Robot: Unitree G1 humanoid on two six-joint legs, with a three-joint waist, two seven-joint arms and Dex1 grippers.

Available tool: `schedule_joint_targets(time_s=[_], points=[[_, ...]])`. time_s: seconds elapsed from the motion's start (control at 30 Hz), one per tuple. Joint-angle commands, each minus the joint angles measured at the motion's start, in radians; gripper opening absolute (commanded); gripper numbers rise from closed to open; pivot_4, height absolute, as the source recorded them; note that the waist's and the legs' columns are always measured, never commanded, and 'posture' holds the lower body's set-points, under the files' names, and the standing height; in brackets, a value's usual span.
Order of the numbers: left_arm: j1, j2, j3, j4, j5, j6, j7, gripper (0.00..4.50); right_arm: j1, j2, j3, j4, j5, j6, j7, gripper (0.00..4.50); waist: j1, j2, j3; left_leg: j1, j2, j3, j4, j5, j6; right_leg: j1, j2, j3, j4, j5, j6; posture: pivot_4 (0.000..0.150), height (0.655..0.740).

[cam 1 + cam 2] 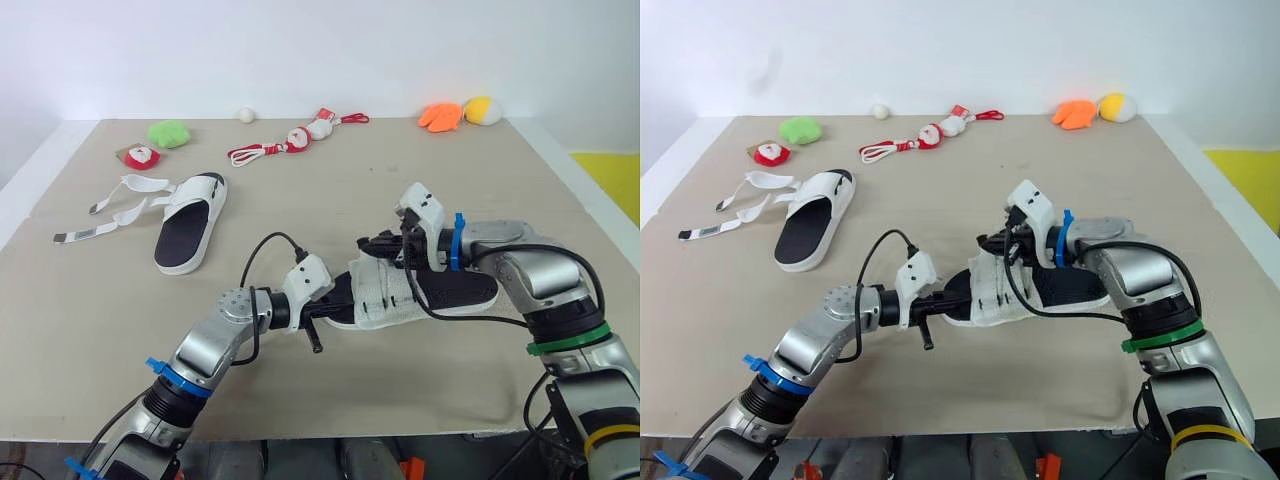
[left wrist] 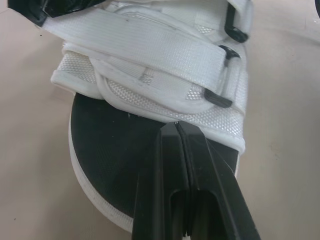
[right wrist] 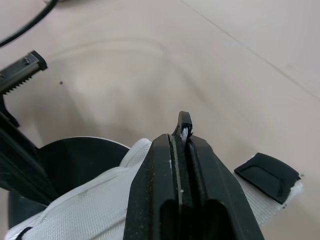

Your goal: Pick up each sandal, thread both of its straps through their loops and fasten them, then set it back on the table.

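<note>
A white sandal with a black footbed lies mid-table between my two grippers. Its two straps cross the upper toward black loops. My left gripper is shut, its tips over the footbed and touching the edge of the white upper. My right gripper hovers over the sandal's upper and is shut on a thin white strap end with a black tip. A black patch shows on the strap beside it. The second sandal lies at the left with both straps spread open on the table.
Small toys line the far edge: a green plush, a red and white figure, a red cord with figures, a white ball, an orange plush and a yellow one. The table's front edge is close.
</note>
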Motion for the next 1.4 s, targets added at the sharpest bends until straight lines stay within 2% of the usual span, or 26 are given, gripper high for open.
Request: schedule_joint_targets(time_s=[0.03, 0.1, 0.13, 0.17, 0.23, 0.27, 0.33, 0.43, 0.57, 0.7, 0.8, 0.9, 1.07, 1.1, 1.33, 1.4], points=[[0.023, 0.011, -0.022, 0.032, 0.016, 0.029, -0.002, 0.00, -0.012, -0.009, -0.041, 0.006, -0.038, -0.025, -0.003, 1.59, 0.000, 0.000, 0.000, 0.000, 0.000, 0.000, 0.000, 0.000, 0.000, 0.000, 0.000, 0.000, 0.000, 0.000, 0.000, 0.150, 0.7400], [0.024, 0.011, -0.022, 0.031, 0.016, 0.029, -0.001, 0.00, -0.022, 0.007, -0.075, 0.012, -0.021, -0.015, -0.004, 2.52, 0.000, 0.000, 0.000, 0.000, 0.000, 0.000, 0.000, 0.000, 0.000, 0.000, 0.000, 0.000, 0.000, 0.000, 0.000, 0.150, 0.7400], [0.025, 0.011, -0.023, 0.030, 0.016, 0.029, -0.001, 0.00, -0.025, 0.013, -0.087, 0.013, -0.016, -0.010, -0.004, 2.84, 0.000, 0.000, 0.000, 0.000, 0.000, 0.000, -0.001, 0.000, 0.000, 0.000, 0.000, 0.000, 0.000, 0.000, -0.001, 0.150, 0.7400], [0.025, 0.011, -0.022, 0.031, 0.017, 0.028, -0.001, 0.00, -0.034, 0.019, -0.118, 0.009, 0.017, 0.005, 0.011, 3.45, 0.000, 0.000, 0.000, 0.000, 0.000, 0.000, -0.001, 0.000, 0.000, 0.000, 0.000, 0.000, 0.000, 0.000, -0.001, 0.150, 0.7400], [0.025, 0.012, -0.021, 0.030, 0.017, 0.028, 0.000, 0.00, -0.060, 0.029, -0.193, 0.010, 0.099, 0.074, 0.036, 4.31, 0.000, 0.000, 0.000, -0.001, 0.000, 0.000, -0.001, 0.000, 0.000, 0.000, 0.000, 0.000, 0.000, 0.000, -0.001, 0.150, 0.7400], [0.025, 0.012, -0.020, 0.029, 0.017, 0.029, 0.000, 0.00, -0.085, 0.034, -0.241, 0.029, 0.148, 0.145, 0.032, 4.43, 0.000, 0.000, 0.000, -0.001, 0.000, 0.000, -0.001, 0.000, 0.000, 0.000, 0.000, 0.000, 0.000, 0.000, 0.000, 0.150, 0.7400], [0.027, 0.013, -0.017, 0.028, 0.016, 0.028, 0.002, 0.00, -0.150, 0.026, -0.325, 0.106, 0.245, 0.331, 0.035, 4.43, 0.001, 0.000, 0.000, -0.001, 0.000, 0.000, -0.001, 0.000, 0.000, 0.000, 0.000, 0.000, 0.000, 0.000, 0.000, 0.150, 0.7400], [0.033, 0.006, -0.008, 0.024, 0.013, 0.006, 0.007, 0.00, -0.202, -0.072, -0.335, 0.240, 0.323, 0.557, 0.153, 4.43, 0.004, 0.000, 0.000, -0.001, -0.001, 0.000, -0.001, 0.000, 0.000, 0.000, 0.000, 0.000, 0.000, -0.001, -0.001, 0.150, 0.7400], [0.037, -0.020, 0.033, 0.000, -0.019, -0.010, 0.023, 0.00, -0.151, -0.191, -0.249, 0.262, 0.321, 0.603, 0.279, 4.43, 0.003, -0.001, 0.000, -0.001, -0.001, -0.002, -0.002, -0.003, 0.003, 0.000, 0.000, -0.001, -0.001, -0.004, -0.004, 0.150, 0.7400], [0.040, -0.026, 0.067, -0.023, -0.042, -0.021, 0.022, 0.00, -0.094, -0.234, -0.210, 0.244, 0.321, 0.661, 0.305, 4.43, -0.003, 0.002, 0.001, -0.002, -0.001, 0.000, -0.002, -0.005, 0.005, -0.001, 0.000, 0.000, -0.001, -0.003, 0.001, 0.150, 0.7400], [0.052, -0.010, 0.078, -0.045, -0.047, -0.029, 0.012, 0.77, -0.057, -0.235, -0.193, 0.205, 0.325, 0.693, 0.296, 4.50, -0.005, 0.002, 0.001, -0.002, 0.000, 0.000, -0.002, -0.005, 0.006, -0.002, 0.000, 0.000, -0.001, -0.002, 0.002, 0.150, 0.7400], [0.072, 0.011, 0.097, -0.087, -0.069, -0.038, -0.003, 1.95, -0.028, -0.225, -0.192, 0.164, 0.336, 0.735, 0.275, 4.50, -0.005, 0.002, 0.001, -0.002, 0.000, 0.000, -0.002, -0.005, 0.005, -0.002, 0.000, 0.000, -0.001, -0.002, 0.002, 0.150, 0.7400], [0.109, 0.041, 0.157, -0.156, -0.127, -0.051, -0.013, 4.30, -0.001, -0.176, -0.252, 0.118, 0.386, 0.827, 0.232, 4.50, -0.008, 0.002, 0.001, -0.002, 0.000, 0.000, -0.002, -0.005, 0.005, -0.002, 0.000, 0.000, -0.001, -0.002, 0.002, 0.150, 0.7400], [0.111, 0.042, 0.165, -0.160, -0.135, -0.055, -0.012, 4.46, 0.000, -0.163, -0.263, 0.112, 0.391, 0.842, 0.218, 4.50, -0.008, 0.002, 0.001, -0.002, 0.000, 0.000, -0.002, -0.005, 0.005, -0.002, 0.000, 0.000, -0.001, -0.002, 0.002, 0.150, 0.7400], [0.105, 0.036, 0.190, -0.163, -0.157, -0.077, -0.007, 4.46, 0.008, -0.046, -0.373, 0.115, 0.413, 0.869, 0.054, 4.50, -0.009, 0.002, 0.001, -0.003, -0.001, 0.000, -0.001, -0.005, 0.005, -0.002, 0.000, 0.000, -0.001, -0.002, 0.002, 0.150, 0.7400], [0.102, 0.030, 0.198, -0.166, -0.165, -0.083, -0.004, 4.50, 0.020, -0.013, -0.410, 0.111, 0.382, 0.866, -0.012, 3.94, -0.009, 0.002, 0.001, -0.003, -0.001, 0.000, -0.001, -0.005, 0.005, -0.002, 0.000, 0.000, -0.001, -0.002, 0.002, 0.150, 0.7400]])
